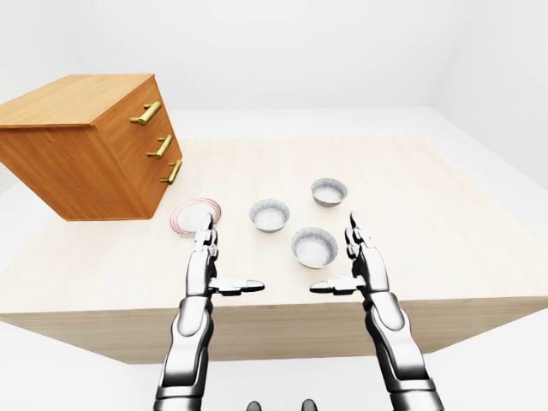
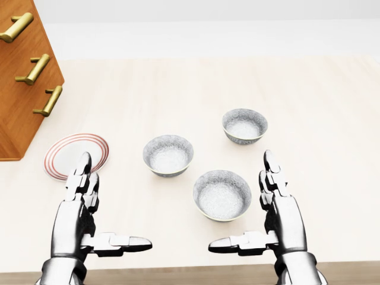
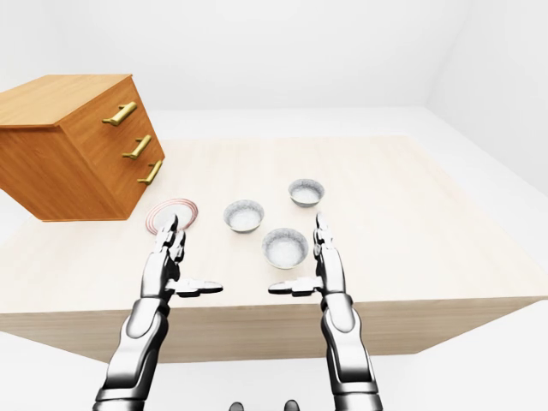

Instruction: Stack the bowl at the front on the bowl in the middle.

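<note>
Three grey speckled bowls rest on the pale wooden table (image 2: 309,89). The lowest bowl (image 2: 221,195) in the head view lies just left of my right hand (image 2: 252,208). The middle bowl (image 2: 168,155) stands up and to its left, and a third bowl (image 2: 244,126) sits farther up on the right. My left hand (image 2: 104,205) hovers near the table's bottom edge, below the plate. Both hands are open, fingers stretched upward in the view, thumbs pointing inward, holding nothing.
A white plate with red rings (image 2: 76,155) lies left of the middle bowl. A wooden drawer chest (image 1: 90,145) with brass handles stands at the table's upper left. The table's bottom edge (image 1: 274,312) runs under my wrists.
</note>
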